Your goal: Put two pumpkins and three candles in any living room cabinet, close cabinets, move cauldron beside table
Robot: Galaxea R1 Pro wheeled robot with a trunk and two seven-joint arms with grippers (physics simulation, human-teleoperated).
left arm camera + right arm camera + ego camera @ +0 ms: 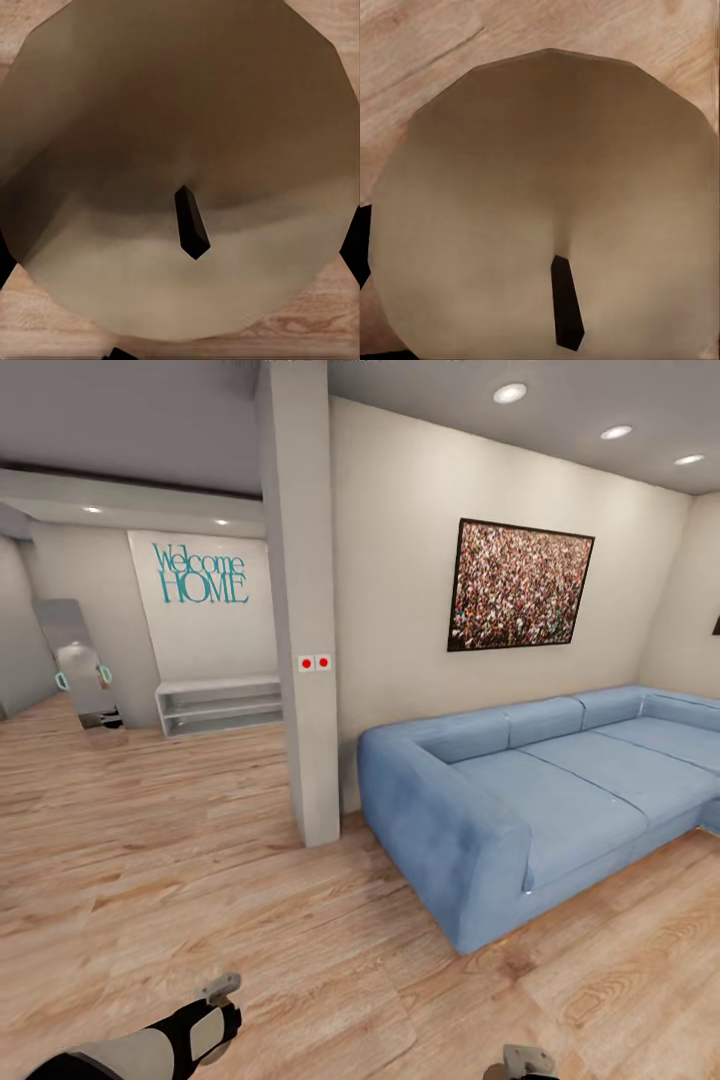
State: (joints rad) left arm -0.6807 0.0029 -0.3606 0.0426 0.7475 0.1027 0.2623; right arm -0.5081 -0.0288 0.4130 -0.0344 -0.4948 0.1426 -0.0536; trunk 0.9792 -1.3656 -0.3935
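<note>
A cream-beige candle point(180, 135) with a dark wick point(192, 223) sits right against the left wrist camera, and dark fingertips point(351, 251) show at its sides; the left gripper point(222, 990) is shut on it. A second candle point(547, 195) with its wick point(567, 304) sits as close in the right wrist view, held by the shut right gripper point(527, 1060). Both grippers hang low over the wooden floor at the head view's bottom edge. The pumpkins, cabinet, cauldron and coffee table are out of view.
A blue corner sofa point(540, 790) stands ahead on the right, under a framed picture point(520, 585). A grey pillar point(305, 610) rises in the middle. Beyond it on the left are a white low shelf point(220, 705) and a leaning mirror point(80, 660). Wooden floor point(150, 840) stretches ahead on the left.
</note>
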